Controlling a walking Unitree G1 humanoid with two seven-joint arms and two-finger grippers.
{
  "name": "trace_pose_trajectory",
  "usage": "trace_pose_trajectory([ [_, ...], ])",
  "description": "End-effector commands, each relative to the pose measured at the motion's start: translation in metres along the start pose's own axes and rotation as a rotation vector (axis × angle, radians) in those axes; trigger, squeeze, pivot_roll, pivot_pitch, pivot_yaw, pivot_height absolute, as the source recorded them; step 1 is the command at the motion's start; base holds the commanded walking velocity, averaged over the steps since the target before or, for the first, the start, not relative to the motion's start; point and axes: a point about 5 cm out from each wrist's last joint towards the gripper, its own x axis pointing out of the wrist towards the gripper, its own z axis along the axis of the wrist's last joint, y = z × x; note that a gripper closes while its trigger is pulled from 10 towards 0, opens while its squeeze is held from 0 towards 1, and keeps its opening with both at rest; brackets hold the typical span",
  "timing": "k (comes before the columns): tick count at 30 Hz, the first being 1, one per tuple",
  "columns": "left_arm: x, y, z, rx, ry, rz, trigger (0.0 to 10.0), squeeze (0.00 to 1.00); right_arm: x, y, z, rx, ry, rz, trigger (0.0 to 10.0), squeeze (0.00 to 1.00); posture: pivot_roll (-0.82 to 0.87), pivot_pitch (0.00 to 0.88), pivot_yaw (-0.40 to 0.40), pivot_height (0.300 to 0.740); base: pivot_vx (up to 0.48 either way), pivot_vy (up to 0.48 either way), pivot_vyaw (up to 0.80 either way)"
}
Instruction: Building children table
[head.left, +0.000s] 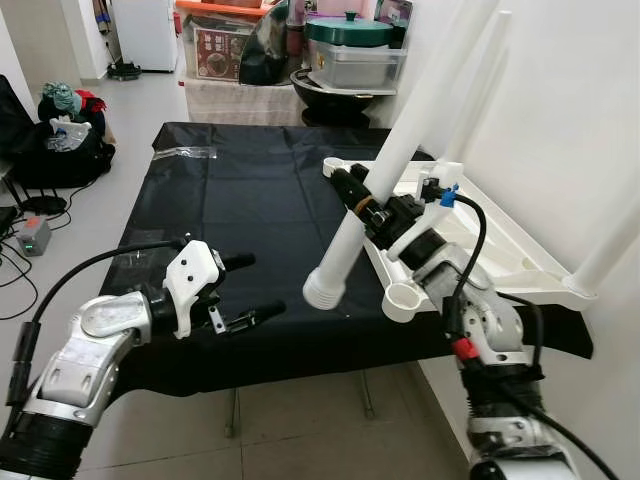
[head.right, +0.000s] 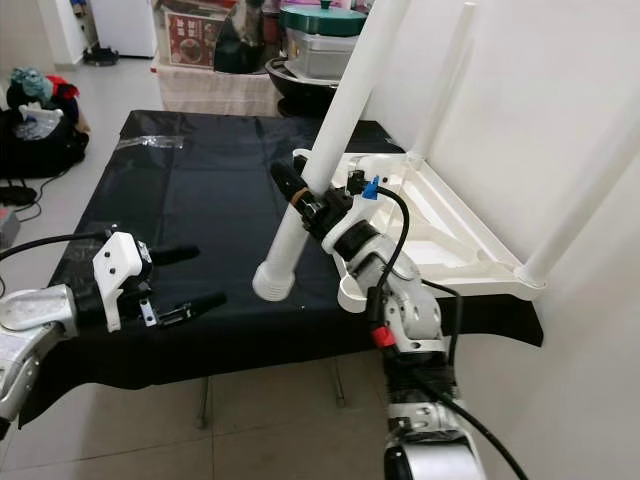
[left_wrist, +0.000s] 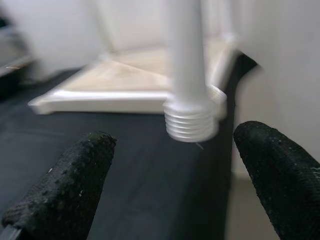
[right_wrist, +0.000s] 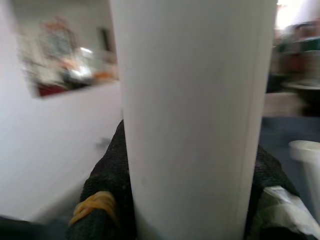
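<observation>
White table leg (head.left: 372, 190), unmarked, clamped in right pincer (head.left: 368, 200).

Domestic interior: a lived-in room of a home, used partly for storage.

A black-covered table (head.left: 240, 200) stands on a tiled floor (head.left: 130, 105) beside a white wall (head.left: 560, 120). Behind it, a cloth-draped surface carries a lidded cooking pot (head.left: 350, 30), a clear storage box (head.left: 355, 65) and a printed carton (head.left: 220, 50). A black bag holding crumpled cloths and a plastic bag rests on the floor, near trailing cables (head.left: 20, 215).
</observation>
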Motion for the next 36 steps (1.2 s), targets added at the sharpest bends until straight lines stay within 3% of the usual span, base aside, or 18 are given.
trace_pose_trajectory([
  [1, -0.003, 0.002, -0.005, -0.015, 0.016, 0.075, 10.0, 0.00, -0.008, -0.021, 0.012, -0.075, -0.022, -0.096, 0.0, 0.00, 0.09, 0.000, -0.102, 0.740, 0.000, 0.000, 0.00],
  [3, -0.004, 0.002, -0.011, -0.029, 0.029, 0.153, 10.0, 0.00, -0.019, -0.047, 0.023, -0.193, 0.004, -0.211, 0.0, 0.00, 0.08, 0.000, -0.098, 0.740, 0.000, 0.000, 0.00],
  [4, -0.004, 0.002, -0.011, -0.029, 0.029, 0.153, 10.0, 0.00, -0.019, -0.047, 0.023, -0.193, 0.004, -0.211, 0.0, 0.00, 0.08, 0.000, -0.098, 0.740, 0.000, 0.000, 0.00],
  [6, -0.004, 0.000, -0.015, -0.039, 0.040, 0.192, 10.0, 0.00, -0.027, -0.066, 0.032, -0.256, 0.015, -0.310, 0.0, 0.00, 0.08, 0.000, -0.100, 0.740, 0.000, 0.000, 0.00],
  [10, -0.002, -0.003, -0.020, -0.054, 0.048, 0.220, 10.0, 0.00, -0.034, -0.077, 0.033, -0.252, 0.010, -0.381, 0.0, 0.00, 0.07, 0.000, -0.094, 0.740, 0.000, 0.000, 0.00],
  [16, 0.006, -0.007, -0.020, -0.070, 0.040, 0.247, 10.0, 0.00, -0.033, -0.067, 0.021, -0.206, -0.037, -0.386, 0.0, 0.00, 0.07, 0.000, -0.093, 0.740, 0.000, 0.000, 0.00],
  [25, 0.015, -0.006, -0.016, -0.125, -0.004, 0.322, 10.0, 0.00, -0.014, -0.046, 0.006, -0.158, -0.124, -0.392, 0.0, 0.00, 0.09, 0.000, -0.093, 0.740, 0.000, 0.000, 0.00],
  [36, 0.018, 0.004, -0.015, -0.159, -0.024, 0.476, 10.0, 0.00, -0.016, -0.027, 0.013, -0.153, -0.221, -0.400, 0.0, 0.00, 0.08, 0.000, -0.085, 0.740, 0.000, 0.000, 0.00],
])
